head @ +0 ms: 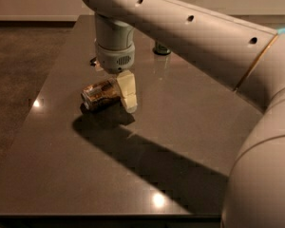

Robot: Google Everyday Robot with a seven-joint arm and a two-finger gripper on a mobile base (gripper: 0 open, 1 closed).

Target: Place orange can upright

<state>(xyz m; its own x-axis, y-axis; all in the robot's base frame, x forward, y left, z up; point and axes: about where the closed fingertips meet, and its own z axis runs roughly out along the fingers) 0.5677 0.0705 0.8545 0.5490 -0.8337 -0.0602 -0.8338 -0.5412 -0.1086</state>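
The orange can [99, 95] lies on its side on the dark table [180, 127], left of centre, with its silver end facing left toward me. My gripper [119, 95] hangs straight down from the wrist and sits at the can's right end, right against it. The can rests on the tabletop. The far side of the gripper is hidden behind the wrist and the can.
A green can [161, 49] stands at the back of the table, mostly hidden behind my arm. A small dark object [93, 61] lies just behind the wrist. The table's left edge and the brown floor [19, 70] lie to the left.
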